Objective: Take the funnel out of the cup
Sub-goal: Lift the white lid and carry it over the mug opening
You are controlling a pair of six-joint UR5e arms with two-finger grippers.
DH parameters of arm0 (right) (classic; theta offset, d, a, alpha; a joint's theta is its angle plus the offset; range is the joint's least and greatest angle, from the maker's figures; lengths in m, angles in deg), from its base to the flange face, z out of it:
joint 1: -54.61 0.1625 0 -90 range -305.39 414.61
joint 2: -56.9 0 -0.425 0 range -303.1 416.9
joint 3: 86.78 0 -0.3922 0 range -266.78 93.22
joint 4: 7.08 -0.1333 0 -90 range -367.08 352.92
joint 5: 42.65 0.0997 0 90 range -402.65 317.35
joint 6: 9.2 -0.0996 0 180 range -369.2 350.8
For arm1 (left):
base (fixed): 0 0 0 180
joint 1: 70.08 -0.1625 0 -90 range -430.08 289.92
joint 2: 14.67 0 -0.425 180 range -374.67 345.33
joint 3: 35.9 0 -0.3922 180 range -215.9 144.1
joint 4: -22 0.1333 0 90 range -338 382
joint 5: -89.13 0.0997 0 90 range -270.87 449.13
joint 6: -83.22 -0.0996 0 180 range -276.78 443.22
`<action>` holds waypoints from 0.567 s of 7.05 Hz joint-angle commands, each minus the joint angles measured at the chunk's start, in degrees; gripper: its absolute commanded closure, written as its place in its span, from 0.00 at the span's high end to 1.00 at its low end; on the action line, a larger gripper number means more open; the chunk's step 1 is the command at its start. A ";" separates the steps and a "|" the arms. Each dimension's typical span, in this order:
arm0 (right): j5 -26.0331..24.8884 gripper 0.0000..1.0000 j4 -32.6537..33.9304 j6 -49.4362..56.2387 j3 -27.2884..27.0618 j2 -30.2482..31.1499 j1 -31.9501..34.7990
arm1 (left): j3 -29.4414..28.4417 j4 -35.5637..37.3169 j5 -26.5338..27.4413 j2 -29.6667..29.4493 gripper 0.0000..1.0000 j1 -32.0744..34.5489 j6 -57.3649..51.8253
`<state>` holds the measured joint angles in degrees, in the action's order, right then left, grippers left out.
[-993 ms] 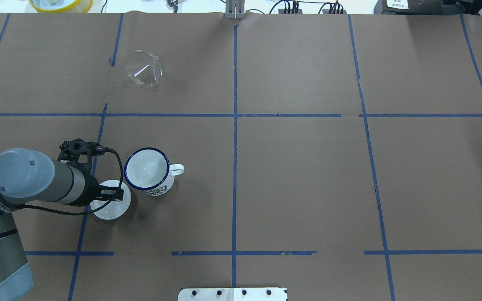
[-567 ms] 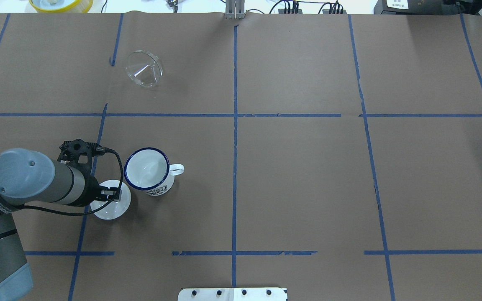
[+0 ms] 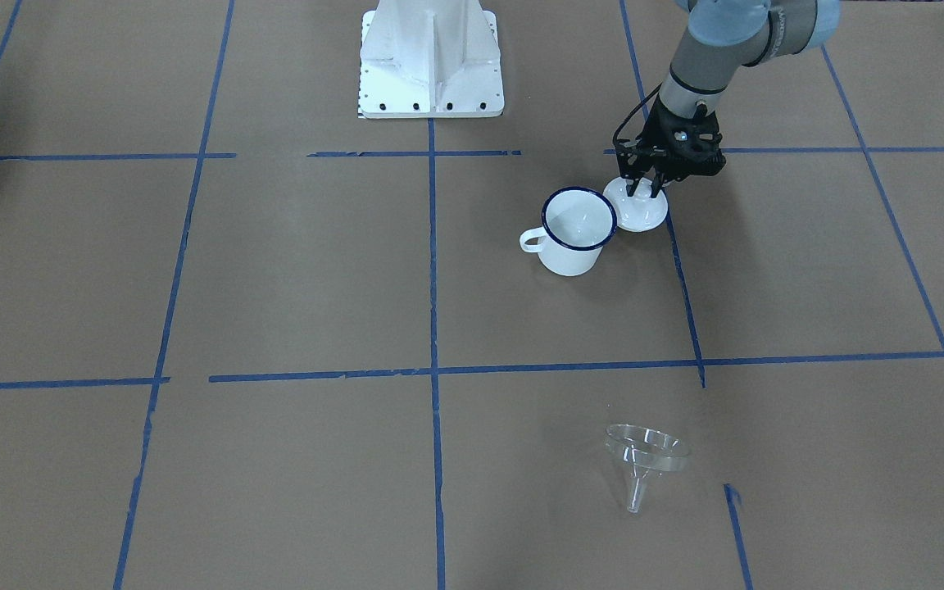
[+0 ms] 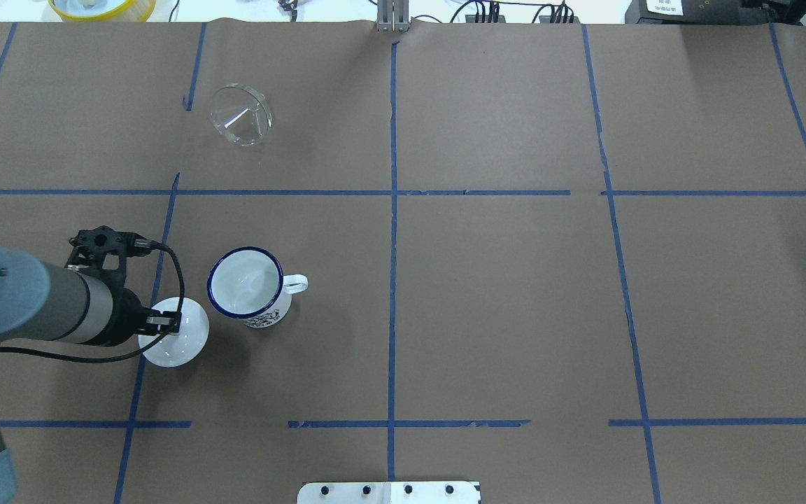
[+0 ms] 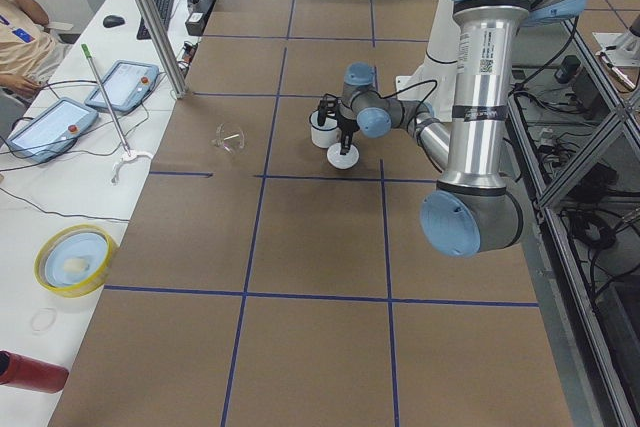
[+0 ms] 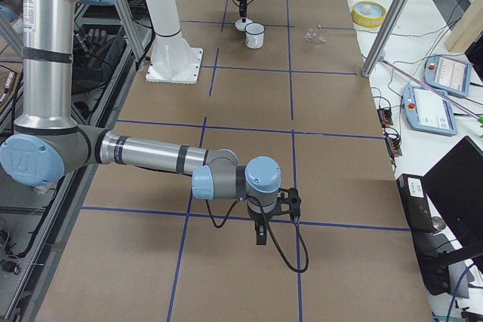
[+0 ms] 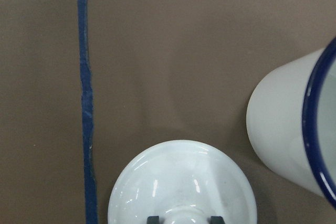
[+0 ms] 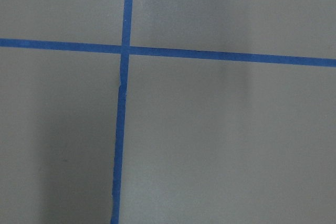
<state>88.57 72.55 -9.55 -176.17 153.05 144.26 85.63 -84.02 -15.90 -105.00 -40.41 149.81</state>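
Observation:
The clear funnel [image 4: 240, 114] rests on the table paper, far from the cup, and also shows in the front view [image 3: 646, 455]. The white cup [image 4: 245, 283] with a blue rim stands upright and empty [image 3: 577, 229]. My left gripper [image 4: 164, 323] is shut on the knob of a white round lid [image 4: 182, 343], just left of the cup. The left wrist view shows the lid [image 7: 178, 182] and the cup's wall [image 7: 286, 129] apart. My right gripper [image 6: 260, 235] hangs low over bare paper far from them; I cannot tell if it is open or shut.
The robot's white base [image 3: 431, 57] stands at the near table edge. Blue tape lines [image 4: 392, 210] cross the brown paper. A yellow bowl [image 4: 102, 7] sits beyond the far edge. Operators' tablets [image 5: 120, 87] lie on a side desk.
My left gripper has shut on the lid's knob and risen a little. The cup and funnel have not moved.

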 commanded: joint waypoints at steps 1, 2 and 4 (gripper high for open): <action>0.00 1.00 0.00 0.00 0.00 0.00 0.00 | 9.57 4.11 -0.18 3.68 0.00 3.02 0.29; 0.00 1.00 0.00 0.00 0.00 0.00 0.00 | 10.48 12.24 -0.27 -2.42 0.00 3.02 0.38; 0.00 1.00 0.00 0.00 0.00 0.00 0.00 | 8.57 29.65 -2.53 -18.66 0.00 2.76 0.47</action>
<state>88.57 72.55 -9.55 -176.17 153.05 144.26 95.13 -64.51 -16.79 -114.40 -37.52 150.23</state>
